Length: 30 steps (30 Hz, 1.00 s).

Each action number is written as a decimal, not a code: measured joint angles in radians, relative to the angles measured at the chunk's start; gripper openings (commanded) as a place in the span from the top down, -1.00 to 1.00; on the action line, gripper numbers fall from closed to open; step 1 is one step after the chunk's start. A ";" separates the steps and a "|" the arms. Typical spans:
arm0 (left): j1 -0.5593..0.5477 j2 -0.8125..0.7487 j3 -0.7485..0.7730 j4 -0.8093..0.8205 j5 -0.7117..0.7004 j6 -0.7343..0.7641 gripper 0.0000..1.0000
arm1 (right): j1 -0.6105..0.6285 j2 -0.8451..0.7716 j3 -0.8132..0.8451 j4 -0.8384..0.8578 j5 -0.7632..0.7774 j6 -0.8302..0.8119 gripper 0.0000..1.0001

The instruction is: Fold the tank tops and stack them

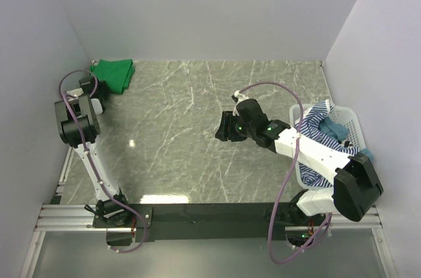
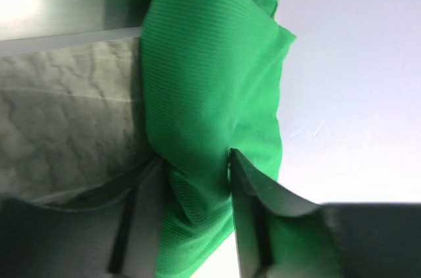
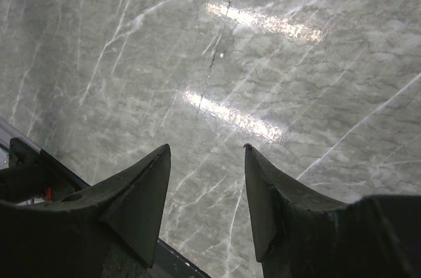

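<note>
Grey marble-patterned tabletop (image 1: 197,133) is spanning the work cell, with plain pale walls (image 1: 197,8) closing it off on three sides.

Hidden or unclear items:
- The right arm's forearm is covering the near part of the white slatted basket (image 1: 353,120), so the basket's full contents cannot be made out.
- The navy-and-white striped tank top (image 1: 317,119) and the teal tank top (image 1: 339,128) are lying crumpled together in the basket, spilling over its rim. Their outlines are not separable.
- In the left wrist view the green cloth is running past the top and bottom of the picture, and shadow is obscuring the left finger's edge.

Surface and room: ceiling lights are reflecting as bright streaks on the tabletop. An aluminium rail (image 1: 66,215) is running along the near edge, under the arm bases.

Task item and tools:
- The green tank top (image 1: 113,73) is lying folded in the far left corner of the table, against the walls.
- The left gripper (image 1: 92,87) is sitting at the cloth's near left edge. In the wrist view its fingers are standing apart with green cloth (image 2: 210,94) filling the gap; whether they are pressing it cannot be determined.
- The right gripper (image 1: 222,130) is hovering over bare tabletop near the centre, well apart from every garment. Its fingers (image 3: 141,192) are spread, with nothing between them.
</note>
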 measured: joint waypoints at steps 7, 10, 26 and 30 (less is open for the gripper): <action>-0.009 -0.102 -0.026 -0.039 -0.031 0.130 -0.41 | 0.000 -0.002 0.000 0.019 -0.007 -0.012 -0.14; -0.019 -0.166 -0.036 -0.061 -0.048 0.182 -0.49 | 0.000 -0.004 0.000 0.024 -0.007 -0.017 -0.17; -0.113 -0.399 -0.108 -0.262 -0.063 0.372 -0.50 | -0.036 -0.062 -0.014 0.030 -0.023 -0.019 -0.22; -0.251 -0.504 -0.161 -0.330 -0.039 0.426 -0.50 | -0.053 -0.087 -0.017 0.029 -0.022 -0.019 -0.22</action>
